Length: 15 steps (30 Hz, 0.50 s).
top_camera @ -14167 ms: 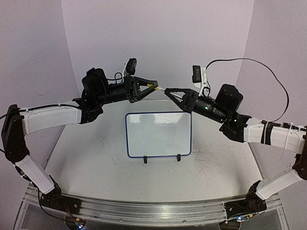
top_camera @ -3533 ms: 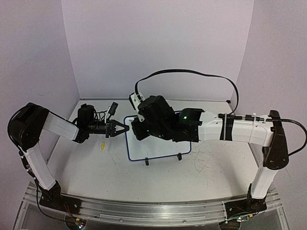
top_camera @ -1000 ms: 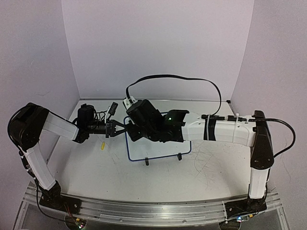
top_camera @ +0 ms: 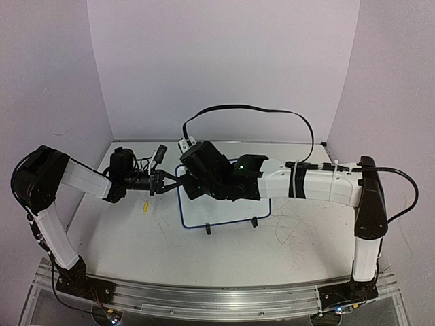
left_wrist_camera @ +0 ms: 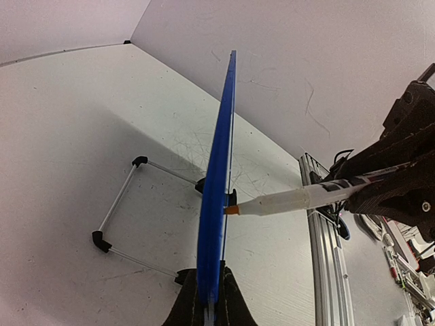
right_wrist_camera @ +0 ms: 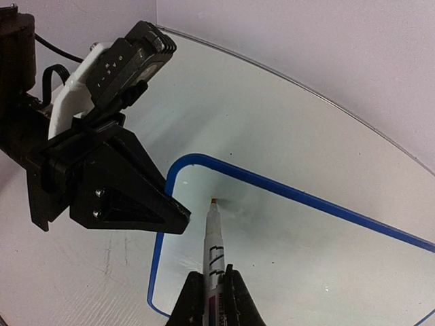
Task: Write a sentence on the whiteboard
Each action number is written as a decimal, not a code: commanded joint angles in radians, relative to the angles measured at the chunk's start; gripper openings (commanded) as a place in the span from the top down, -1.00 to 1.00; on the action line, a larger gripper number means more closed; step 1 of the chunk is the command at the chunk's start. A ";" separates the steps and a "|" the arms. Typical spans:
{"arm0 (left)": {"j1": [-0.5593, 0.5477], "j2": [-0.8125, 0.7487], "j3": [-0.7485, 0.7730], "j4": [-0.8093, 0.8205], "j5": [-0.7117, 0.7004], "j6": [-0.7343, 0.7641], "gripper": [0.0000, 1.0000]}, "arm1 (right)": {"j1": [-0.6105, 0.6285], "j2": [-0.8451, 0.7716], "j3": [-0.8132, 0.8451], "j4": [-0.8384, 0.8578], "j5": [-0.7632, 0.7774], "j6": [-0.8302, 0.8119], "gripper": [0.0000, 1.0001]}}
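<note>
The whiteboard (top_camera: 224,213), white with a thin blue frame, stands tilted on two black feet at mid-table. My left gripper (top_camera: 178,182) is shut on its left edge; in the left wrist view the frame (left_wrist_camera: 217,170) runs edge-on out of my jaws (left_wrist_camera: 209,299). My right gripper (right_wrist_camera: 212,284) is shut on a white marker (right_wrist_camera: 215,244). Its orange tip (left_wrist_camera: 232,210) touches the board face (right_wrist_camera: 292,238) near the upper left corner. In the top view the right wrist (top_camera: 204,170) hides that spot. The sentence does not show in any view.
A small yellow cap (top_camera: 146,207) lies on the scuffed tabletop left of the board. The board's wire stand (left_wrist_camera: 119,204) sticks out behind it. The right arm (top_camera: 312,187) stretches across above the table. A metal rail (top_camera: 217,293) runs along the near edge.
Both grippers have come down from above the board; the left took its left edge and the right brought the marker to its face. In the last second the right wrist shifted slightly right.
</note>
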 commanded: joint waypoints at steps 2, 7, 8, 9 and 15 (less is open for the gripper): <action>0.011 0.003 -0.020 -0.029 -0.059 0.045 1.00 | -0.010 0.030 0.021 -0.008 0.023 0.019 1.00; 0.011 0.000 -0.020 -0.028 -0.059 0.045 1.00 | -0.012 0.035 0.026 -0.014 0.022 0.022 1.00; 0.011 0.000 -0.020 -0.029 -0.059 0.045 1.00 | -0.013 0.036 0.027 -0.015 0.023 0.023 1.00; 0.011 0.000 -0.020 -0.028 -0.059 0.045 1.00 | -0.014 0.037 0.027 -0.016 0.024 0.024 1.00; 0.011 -0.002 -0.020 -0.028 -0.057 0.045 1.00 | -0.017 0.041 0.031 -0.025 0.028 0.030 1.00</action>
